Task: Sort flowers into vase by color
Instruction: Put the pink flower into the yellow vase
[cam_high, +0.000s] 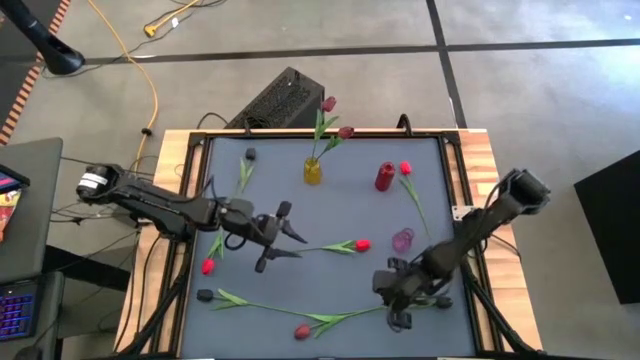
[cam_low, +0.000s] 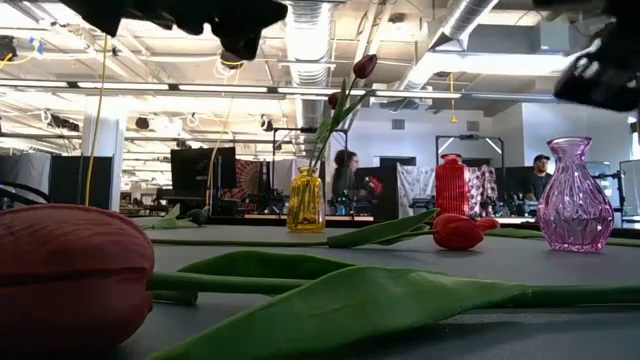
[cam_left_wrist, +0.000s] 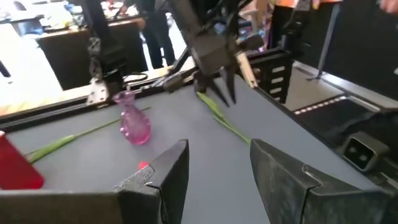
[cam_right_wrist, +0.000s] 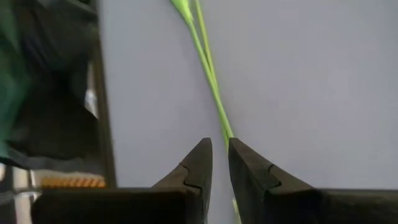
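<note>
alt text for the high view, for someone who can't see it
Seen from above, a grey table holds scattered tulips and yellow, red and pink vases, the yellow one holding two maroon flowers. The left gripper sits open mid-table; the right gripper is low over a green stem near the front edge.

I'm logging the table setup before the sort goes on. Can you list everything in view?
yellow vase: one, back middle of the mat, holding two maroon tulips
red vase: one, back right, empty
pink vase: one, clear, right of centre, empty
red tulips: four lying flat; beside the red vase, mid-mat, left edge, front
black tulips: three lying flat; back left, front left, front right
black box: one, behind the table
left tool: open, empty, mid-left above the mat
right tool: front right, nearly closed above a green stem
</note>
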